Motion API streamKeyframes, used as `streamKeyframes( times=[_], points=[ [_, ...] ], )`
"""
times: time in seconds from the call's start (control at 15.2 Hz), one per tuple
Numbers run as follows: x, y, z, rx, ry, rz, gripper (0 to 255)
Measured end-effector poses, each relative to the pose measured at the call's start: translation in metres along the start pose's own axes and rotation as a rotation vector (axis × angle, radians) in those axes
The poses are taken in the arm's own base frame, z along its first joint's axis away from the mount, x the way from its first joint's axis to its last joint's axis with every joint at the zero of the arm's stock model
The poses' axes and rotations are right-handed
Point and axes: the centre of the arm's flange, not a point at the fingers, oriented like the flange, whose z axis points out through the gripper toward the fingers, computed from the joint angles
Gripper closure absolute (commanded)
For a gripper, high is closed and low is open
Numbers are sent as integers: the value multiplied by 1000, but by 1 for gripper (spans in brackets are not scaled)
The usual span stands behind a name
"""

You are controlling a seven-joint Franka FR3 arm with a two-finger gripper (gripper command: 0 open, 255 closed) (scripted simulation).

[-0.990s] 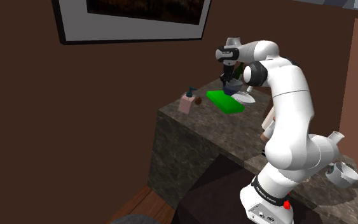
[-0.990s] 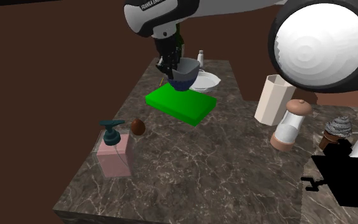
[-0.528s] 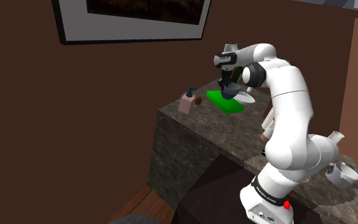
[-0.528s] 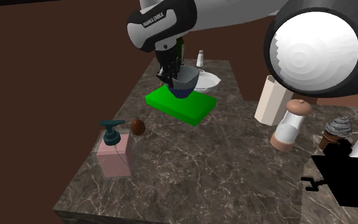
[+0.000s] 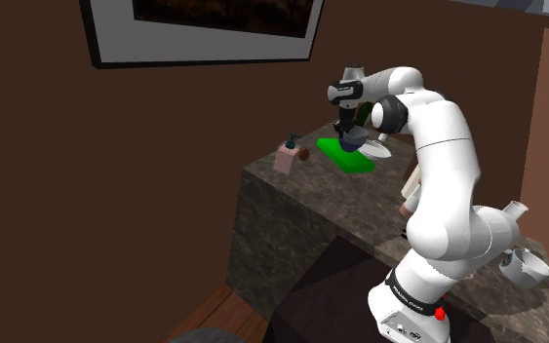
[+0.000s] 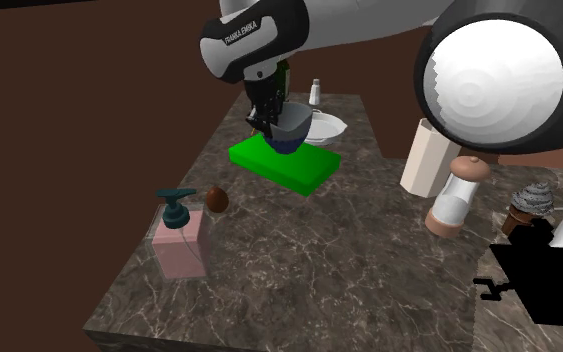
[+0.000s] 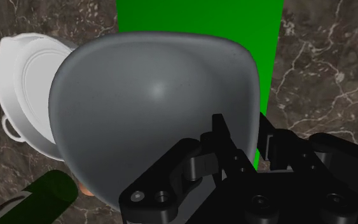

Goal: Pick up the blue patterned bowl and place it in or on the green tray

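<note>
Bowl (image 7: 152, 108) clamped by rim in hand (image 6: 269, 118), one finger inside, one outside. Hangs upright, low over tray (image 6: 294, 170) end nearest counter (image 6: 349, 270) far edge; contact unclear. Tray directly under hand, so next move likely straight down, then release.

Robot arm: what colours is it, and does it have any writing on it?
The arm is smooth, rounded and white with dark joints. A dark wrist band carries white lettering. The gripper is all black, and a small red button sits near the arm's base.
</note>
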Motion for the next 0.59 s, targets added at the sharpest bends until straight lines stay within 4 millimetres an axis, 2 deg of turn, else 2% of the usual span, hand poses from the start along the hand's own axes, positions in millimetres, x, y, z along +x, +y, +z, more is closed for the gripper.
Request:
streamKeyframes(
  times=[0.4, 0.59],
  points=[
    [-1, 0, 3, 0, -4, 1, 0],
    [-3, -1, -23, 0, -4, 0, 0]
  ],
)
